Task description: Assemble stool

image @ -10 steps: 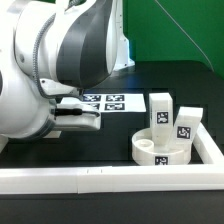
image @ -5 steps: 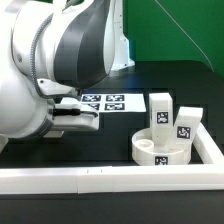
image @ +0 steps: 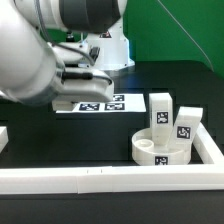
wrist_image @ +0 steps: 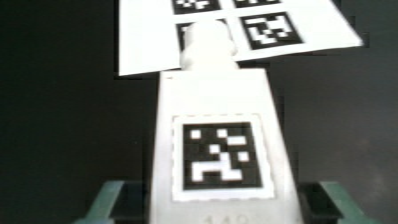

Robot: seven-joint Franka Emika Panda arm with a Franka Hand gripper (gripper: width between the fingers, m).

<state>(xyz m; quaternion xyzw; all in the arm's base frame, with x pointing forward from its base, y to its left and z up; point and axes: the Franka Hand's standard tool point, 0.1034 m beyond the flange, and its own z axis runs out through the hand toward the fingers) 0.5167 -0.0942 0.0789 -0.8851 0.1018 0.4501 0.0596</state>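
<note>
Your jaws closed on leg [wrist_image: 217, 140], gripping both sides, tip toward marker board [wrist_image: 146, 45]; seat [image: 160, 152] sat near counter [image: 60, 140] corner.

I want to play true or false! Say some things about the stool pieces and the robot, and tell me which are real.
1. Two legs stand upright at the round seat. True.
2. The marker board carries only one tag. False: it carries several tags.
3. In the wrist view, a third leg with a tag lies between the jaws. True.
4. The seat is on the exterior view's left. False: it is on that view's right, near the corner of the white rails.
5. The table is red. False: it is black.
</note>
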